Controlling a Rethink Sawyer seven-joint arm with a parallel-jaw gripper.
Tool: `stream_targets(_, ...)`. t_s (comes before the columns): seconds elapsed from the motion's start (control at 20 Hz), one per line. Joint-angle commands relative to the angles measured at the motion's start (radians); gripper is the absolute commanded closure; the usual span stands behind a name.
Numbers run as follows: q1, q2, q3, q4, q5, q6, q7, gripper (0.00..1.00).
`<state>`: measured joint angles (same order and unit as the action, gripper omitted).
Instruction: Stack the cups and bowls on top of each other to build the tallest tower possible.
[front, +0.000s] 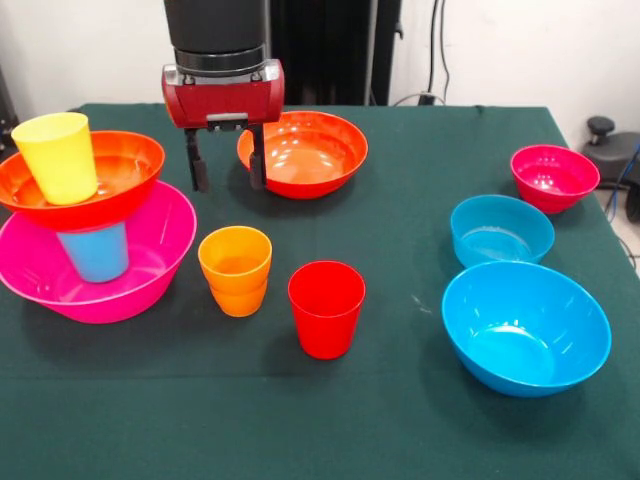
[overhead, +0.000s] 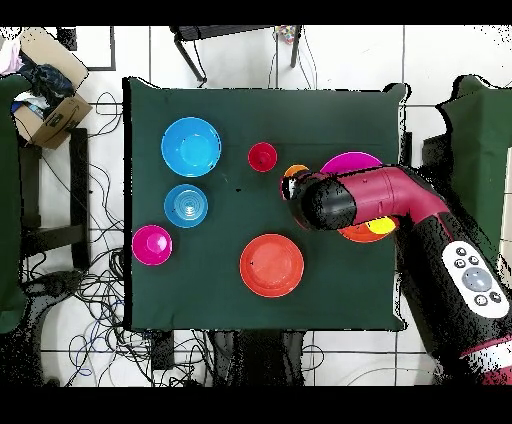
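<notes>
At the left a tower stands: a large pink bowl (front: 150, 262) holds a light blue cup (front: 95, 252). A wide orange-red bowl (front: 120, 170) rests on that cup, with a yellow cup (front: 58, 155) inside it. My gripper (front: 227, 165) hangs open and empty just right of the tower, behind the orange cup (front: 236, 270) and in front of a second orange-red bowl (front: 303, 152). A red cup (front: 326, 308) stands beside the orange one. From overhead the arm (overhead: 350, 200) covers the gripper and part of the orange cup (overhead: 295, 171).
On the right stand a small magenta bowl (front: 553, 177), a small blue bowl (front: 500, 230) and a large blue bowl (front: 525, 325). All sit on the dark green tablecloth (front: 400, 420). A cardboard box (overhead: 45, 115) lies off the table.
</notes>
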<state>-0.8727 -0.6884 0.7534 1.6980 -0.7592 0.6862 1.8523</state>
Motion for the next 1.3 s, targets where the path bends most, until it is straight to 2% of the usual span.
stream_targets(0.05,-0.016,-0.024,0.017,0.042,0.009,0.041,-0.187,0.0)
stream_targets(0.3,-0.006,0.006,0.009,0.024,-0.014,0.03,-0.189,0.0)
stream_targets(0.8,0.065,0.09,-0.012,-0.091,-0.062,0.028,-0.179,0.0)
stream_targets(0.9,0.084,0.112,-0.012,-0.118,-0.074,0.034,-0.194,0.0)
stream_targets(1.1,0.111,0.18,0.008,-0.191,-0.108,0.051,-0.296,0.0)
stream_targets(1.3,0.118,0.232,-0.004,-0.228,-0.149,0.02,-0.317,0.0)
